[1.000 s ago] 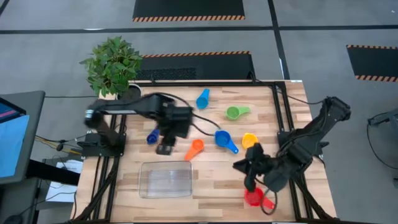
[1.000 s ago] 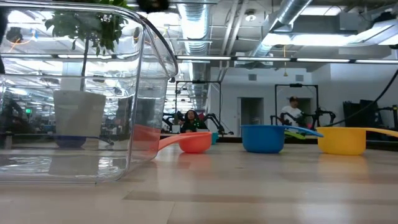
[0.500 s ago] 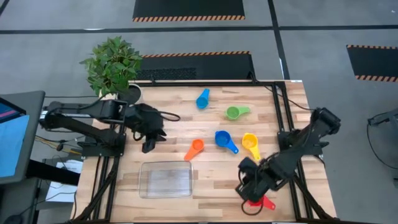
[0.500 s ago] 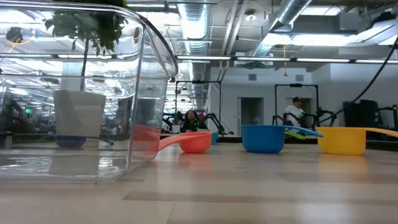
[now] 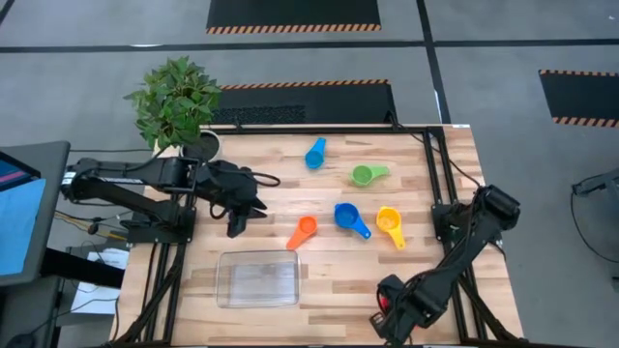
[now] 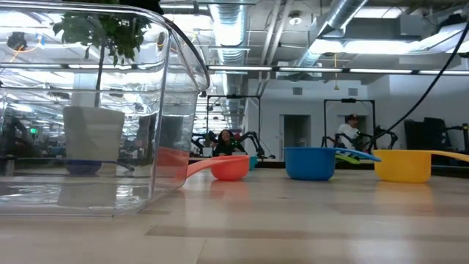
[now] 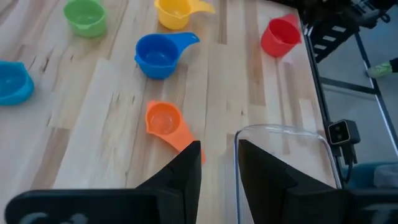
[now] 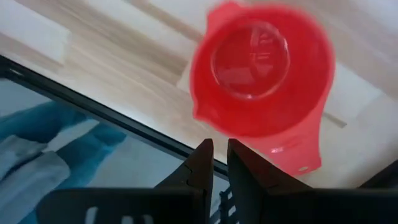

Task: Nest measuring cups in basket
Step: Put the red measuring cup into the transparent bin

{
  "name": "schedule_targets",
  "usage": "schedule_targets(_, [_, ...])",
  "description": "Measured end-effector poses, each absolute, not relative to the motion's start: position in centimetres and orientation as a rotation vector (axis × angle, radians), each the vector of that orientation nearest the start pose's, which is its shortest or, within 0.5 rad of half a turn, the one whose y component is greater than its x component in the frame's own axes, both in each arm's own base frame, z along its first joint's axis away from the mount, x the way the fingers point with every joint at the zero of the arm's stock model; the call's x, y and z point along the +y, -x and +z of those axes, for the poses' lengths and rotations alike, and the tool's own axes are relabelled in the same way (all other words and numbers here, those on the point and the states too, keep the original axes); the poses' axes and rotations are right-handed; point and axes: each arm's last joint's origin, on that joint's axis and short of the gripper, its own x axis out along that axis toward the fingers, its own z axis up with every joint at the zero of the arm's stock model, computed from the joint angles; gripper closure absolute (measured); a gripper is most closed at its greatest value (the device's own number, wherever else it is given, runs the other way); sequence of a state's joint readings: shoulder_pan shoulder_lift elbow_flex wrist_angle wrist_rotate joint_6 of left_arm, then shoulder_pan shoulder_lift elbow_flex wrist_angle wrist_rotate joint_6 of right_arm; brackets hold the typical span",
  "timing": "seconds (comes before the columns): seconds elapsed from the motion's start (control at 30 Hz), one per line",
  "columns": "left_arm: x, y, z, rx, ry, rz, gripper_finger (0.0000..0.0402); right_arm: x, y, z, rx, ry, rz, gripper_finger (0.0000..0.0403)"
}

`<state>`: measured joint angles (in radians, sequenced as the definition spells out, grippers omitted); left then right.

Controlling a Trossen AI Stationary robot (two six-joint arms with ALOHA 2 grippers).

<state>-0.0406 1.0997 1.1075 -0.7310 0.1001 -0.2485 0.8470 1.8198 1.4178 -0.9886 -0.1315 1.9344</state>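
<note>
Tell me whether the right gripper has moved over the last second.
Yes. The right gripper has pulled back from beside the yellow cup toward the table's near edge.

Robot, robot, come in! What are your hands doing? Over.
Left hand empty, above orange cup. Right hand hovering over red cup at table edge. Basket empty.

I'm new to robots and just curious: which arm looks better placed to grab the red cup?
The right. Its gripper hovers directly over the red cup by the table's edge. The left gripper, open and empty, is across the table, closer to the orange cup.
</note>
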Motion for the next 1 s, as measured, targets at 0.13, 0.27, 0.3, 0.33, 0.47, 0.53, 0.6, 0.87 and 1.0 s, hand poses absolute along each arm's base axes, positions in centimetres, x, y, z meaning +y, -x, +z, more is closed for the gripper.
schedule_targets(0.13, [-1.2, -21.9, 33.6, 0.727, 0.258, -0.045, 0.0308, 26.9, -23.4, 20.8, 1.508, -0.991, -0.736, 0.0332])
schedule_targets(0.27, [-1.2, -22.1, 33.9, 0.697, 0.251, -0.053, 0.0308, 26.4, -24.3, 19.7, 1.501, -0.979, -0.792, 0.0332])
schedule_targets(0.3, [-1.2, -22.1, 33.9, 0.696, 0.249, -0.056, 0.0308, 26.2, -24.6, 19.6, 1.5, -0.982, -0.795, 0.0332])
schedule_targets(0.33, [-1.2, -22.1, 33.9, 0.696, 0.249, -0.061, 0.0308, 26.0, -24.8, 19.6, 1.499, -0.983, -0.794, 0.0332])
schedule_targets(0.47, [-1.2, -22.1, 33.9, 0.695, 0.25, -0.062, 0.0308, 25.2, -25.3, 19.5, 1.503, -0.966, -0.815, 0.0332])
schedule_targets(0.53, [-1.2, -22.1, 33.9, 0.695, 0.25, -0.062, 0.0308, 24.9, -25.2, 19.5, 1.506, -0.955, -0.84, 0.0332])
schedule_targets(0.6, [-1.2, -22.1, 33.9, 0.695, 0.25, -0.062, 0.0308, 24.7, -25.1, 19.5, 1.507, -0.951, -0.88, 0.0332])
schedule_targets(0.87, [-1.2, -22.1, 33.9, 0.695, 0.249, -0.062, 0.0308, 24.7, -25.0, 19.5, 1.507, -0.949, -0.897, 0.0332])
schedule_targets(1.0, [-1.2, -22.1, 33.9, 0.695, 0.235, -0.068, 0.0308, 24.4, -25.1, 19.5, 1.491, -0.928, -0.896, 0.0332])
